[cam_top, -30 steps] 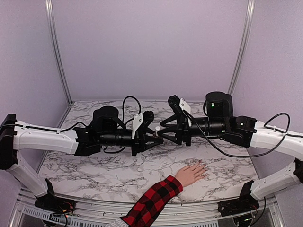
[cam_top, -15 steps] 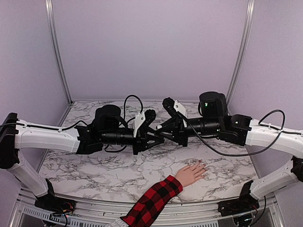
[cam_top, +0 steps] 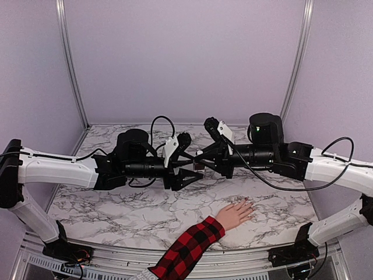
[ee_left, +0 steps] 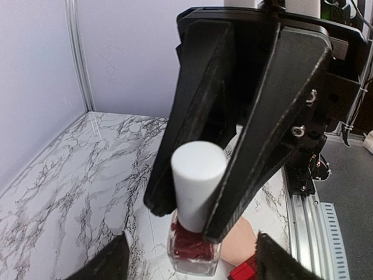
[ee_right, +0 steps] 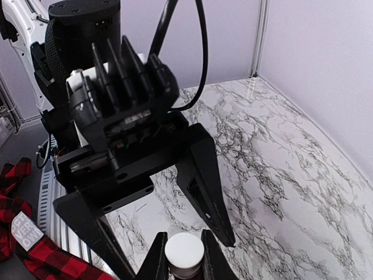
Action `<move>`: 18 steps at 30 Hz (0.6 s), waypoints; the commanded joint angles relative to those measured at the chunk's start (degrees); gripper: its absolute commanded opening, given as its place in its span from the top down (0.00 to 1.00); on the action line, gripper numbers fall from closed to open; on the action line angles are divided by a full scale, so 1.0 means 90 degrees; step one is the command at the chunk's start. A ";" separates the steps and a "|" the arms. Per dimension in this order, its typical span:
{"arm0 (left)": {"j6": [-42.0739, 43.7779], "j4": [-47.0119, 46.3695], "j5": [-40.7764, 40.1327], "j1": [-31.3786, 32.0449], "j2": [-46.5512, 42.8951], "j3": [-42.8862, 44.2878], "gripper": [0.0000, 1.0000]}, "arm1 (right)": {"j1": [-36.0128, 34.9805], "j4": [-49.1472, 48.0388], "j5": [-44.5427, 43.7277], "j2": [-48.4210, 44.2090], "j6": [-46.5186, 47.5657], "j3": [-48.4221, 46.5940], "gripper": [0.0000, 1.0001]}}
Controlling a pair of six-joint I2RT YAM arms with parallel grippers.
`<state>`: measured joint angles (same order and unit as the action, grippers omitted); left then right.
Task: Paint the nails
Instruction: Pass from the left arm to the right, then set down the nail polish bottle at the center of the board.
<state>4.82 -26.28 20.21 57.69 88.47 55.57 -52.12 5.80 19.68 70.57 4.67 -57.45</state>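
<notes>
Right gripper (ee_right: 183,256) is clenched on the bottle's (ee_left: 193,248) cap (ee_left: 197,175); left gripper (ee_left: 192,265) is released, its fingers either side of the bottle. Nails (cam_top: 250,205), at 5 o'clock on the table (cam_top: 116,210), look tiny and rigid: light brush touches only, no gripping.

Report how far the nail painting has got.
Done: nothing on the nails, which look bare, though tiny. In hand: the right gripper is shut on the white cap of the polish bottle, midair; the left gripper is open around it. Left: uncapping, then painting every nail on the hand.
</notes>
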 commanded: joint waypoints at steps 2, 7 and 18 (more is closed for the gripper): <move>-0.0370 0.0001 -0.0369 -0.0160 -0.0237 0.0031 0.08 | 0.0195 -0.0528 -0.0519 -0.0325 -0.0244 0.0208 1.00; -0.0895 -0.0102 -0.0743 -0.0385 -0.0460 -0.0192 0.01 | 0.0763 -0.1274 -0.0797 -0.0600 -0.0713 0.0745 1.00; -0.2009 -0.0479 -0.2214 -0.1020 -0.1168 -0.1082 0.01 | 0.1364 -0.3180 -0.1464 0.0231 -0.1145 0.1795 1.00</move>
<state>-9.10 -27.68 5.08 49.84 80.40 47.40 -40.32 -12.88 8.99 68.27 -3.49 -41.63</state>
